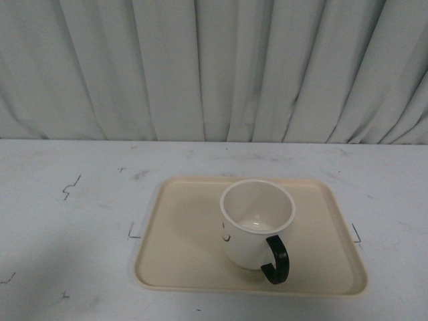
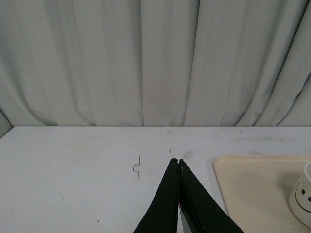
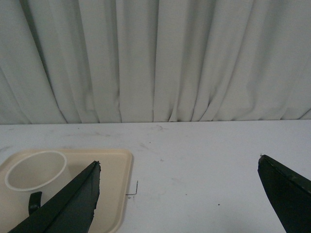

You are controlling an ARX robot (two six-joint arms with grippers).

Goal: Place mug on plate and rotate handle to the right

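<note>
the mug (image 1: 256,221) stands upright on the plate (image 1: 180,227), a little right of its centre. its black handle (image 1: 276,261) points to about 5 o'clock in the front view, so it likely needs a short counterclockwise turn to 3 o'clock. your right end effector (image 3: 178,160), spread wide, looks nearer the handle. your left end effector (image 2: 177,162), pressed together, sits further off over the worktop (image 1: 67,221).

1. Off to the side of my left gripper (image 2: 177,161), the mug (image 2: 297,203) is cut by the edge; only part of its face (image 2: 303,191) shows.
2. A finger (image 3: 68,206) of my right gripper (image 3: 178,160) hides part of the handle (image 3: 33,201) and plate (image 3: 114,194).
</note>
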